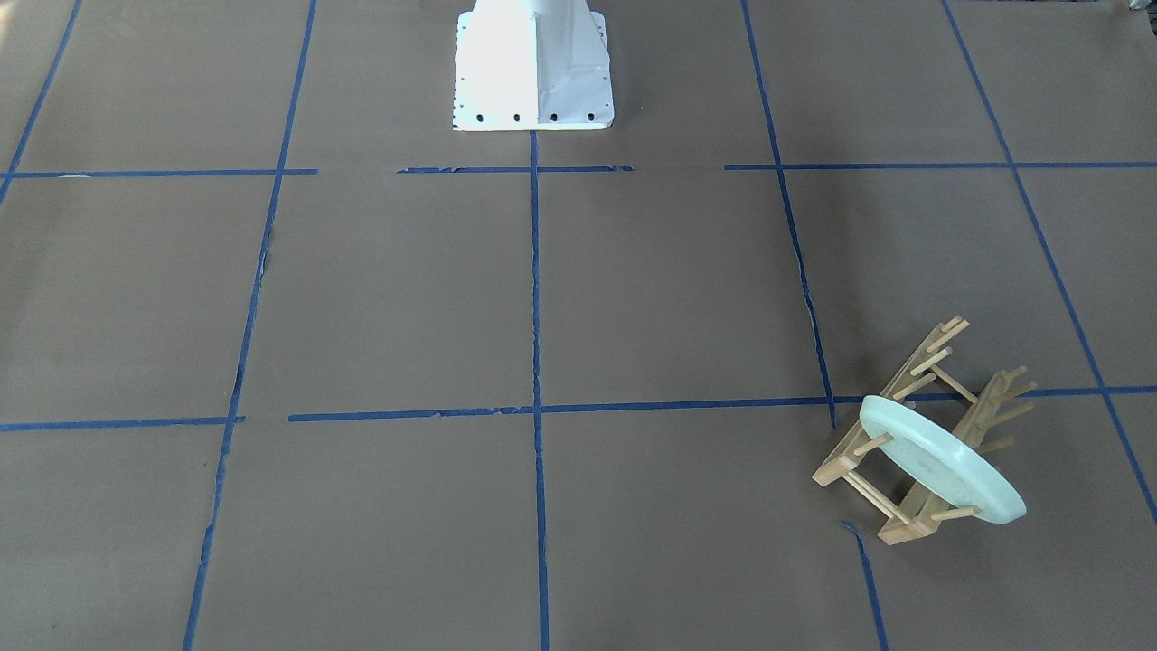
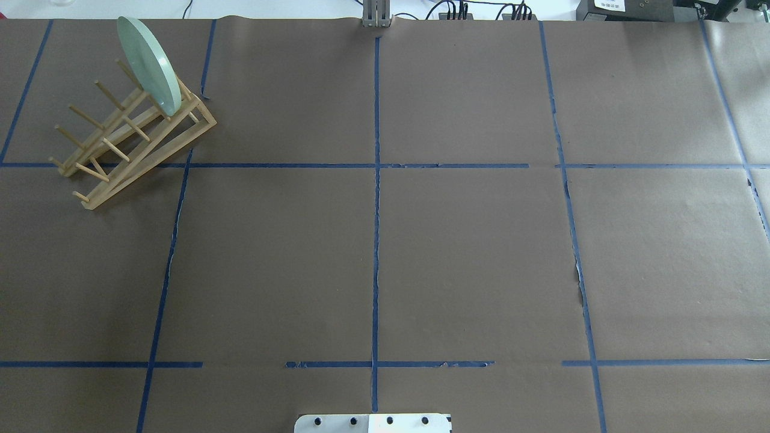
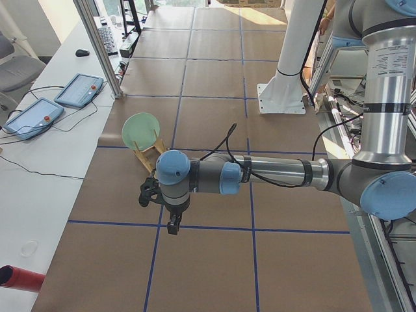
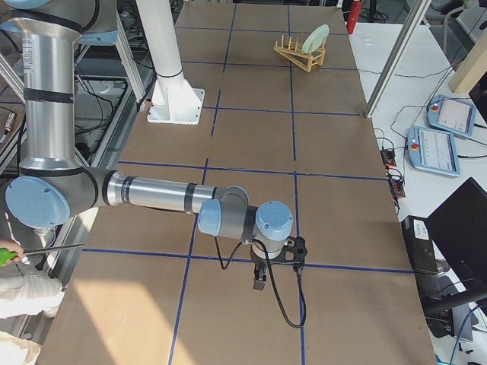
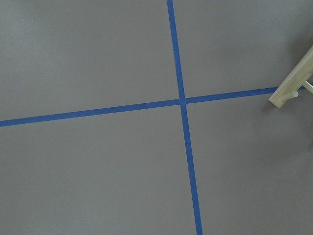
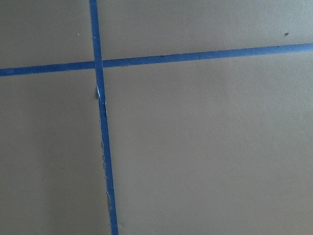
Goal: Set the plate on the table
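The pale mint-green plate (image 1: 940, 470) stands on edge between the pegs of a wooden rack (image 1: 911, 523). In the overhead view the plate (image 2: 147, 63) is at the far left of the brown table (image 2: 469, 252). It also shows in the exterior left view (image 3: 141, 130) and the exterior right view (image 4: 316, 38). My left gripper (image 3: 172, 226) hangs above the table, short of the rack and apart from it. My right gripper (image 4: 259, 280) hangs over the table's other end, far from the plate. I cannot tell whether either is open or shut.
The white robot base (image 1: 533, 72) stands at the table's near middle edge. A corner of the rack (image 5: 293, 85) shows at the right edge of the left wrist view. Teach pendants (image 3: 32, 114) lie on the side bench. Blue tape lines cross the table.
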Action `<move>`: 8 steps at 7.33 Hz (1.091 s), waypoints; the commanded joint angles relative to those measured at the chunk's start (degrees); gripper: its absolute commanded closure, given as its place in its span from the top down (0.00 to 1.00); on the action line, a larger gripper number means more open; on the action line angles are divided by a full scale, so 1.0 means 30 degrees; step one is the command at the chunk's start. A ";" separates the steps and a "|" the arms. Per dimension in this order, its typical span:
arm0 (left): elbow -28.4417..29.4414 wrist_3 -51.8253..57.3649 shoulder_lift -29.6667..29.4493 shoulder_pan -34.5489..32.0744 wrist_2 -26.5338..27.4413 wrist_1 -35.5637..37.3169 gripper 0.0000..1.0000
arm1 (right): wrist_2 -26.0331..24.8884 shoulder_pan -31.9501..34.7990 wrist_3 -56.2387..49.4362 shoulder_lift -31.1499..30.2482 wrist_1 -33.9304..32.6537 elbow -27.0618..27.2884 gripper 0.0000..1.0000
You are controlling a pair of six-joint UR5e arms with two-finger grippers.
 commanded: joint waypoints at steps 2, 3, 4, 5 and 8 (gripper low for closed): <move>-0.0018 -0.0010 -0.0157 0.0029 0.0127 0.0035 1.00 | 0.0000 0.0001 0.0000 0.0000 0.0000 0.0000 1.00; 0.0011 -0.0039 -0.0447 0.0058 0.0098 -0.0023 1.00 | 0.0000 0.0001 0.0000 0.0000 0.0000 0.0000 1.00; 0.0243 -0.0242 -0.1987 0.0059 0.0069 -0.0168 1.00 | 0.0000 0.0001 0.0000 0.0000 0.0000 0.0000 1.00; 0.0361 -0.0302 -0.3134 0.0059 0.0127 -0.0518 1.00 | 0.0000 0.0001 0.0000 0.0000 0.0000 0.0000 1.00; 0.2529 -0.5156 -0.5516 0.0495 -0.0307 -0.6131 1.00 | 0.0000 0.0001 0.0000 0.0000 0.0000 0.0000 1.00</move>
